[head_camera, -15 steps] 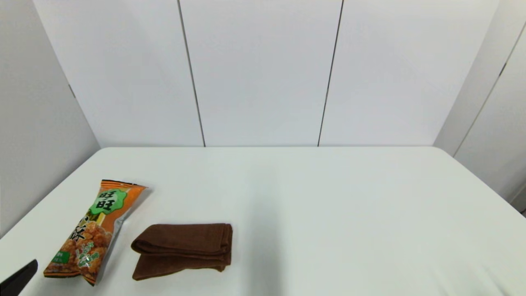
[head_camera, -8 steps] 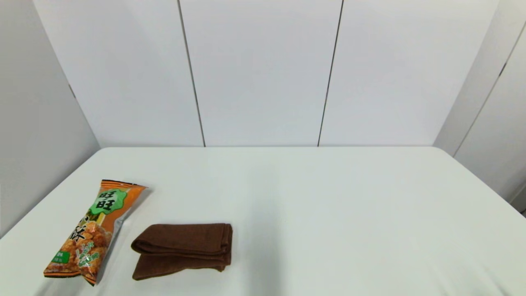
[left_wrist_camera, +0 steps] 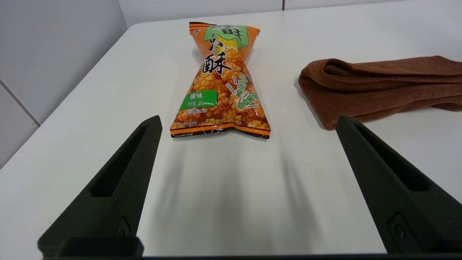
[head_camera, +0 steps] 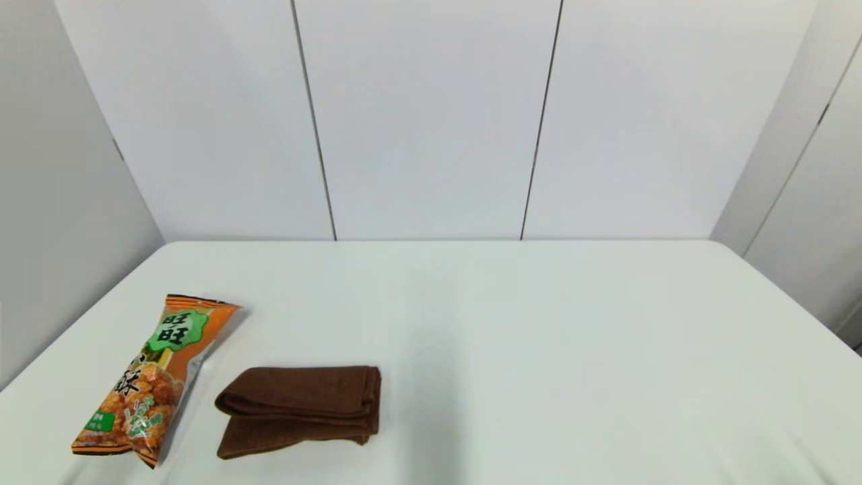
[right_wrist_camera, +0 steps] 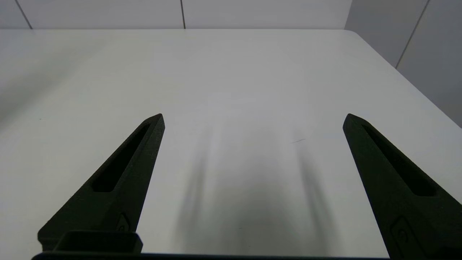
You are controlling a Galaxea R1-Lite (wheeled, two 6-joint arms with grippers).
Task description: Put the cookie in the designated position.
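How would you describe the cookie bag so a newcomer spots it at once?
Start at the white table and go to its left near corner. There, left of the folded brown towel, lies the cookie, apart from it. It is the only glossy orange packet, with a green label and black Chinese characters.

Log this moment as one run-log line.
left pincer: open, short of snack bag | right pincer: open, over bare table | snack bag: flat, ungrasped | brown towel: beside it, apart
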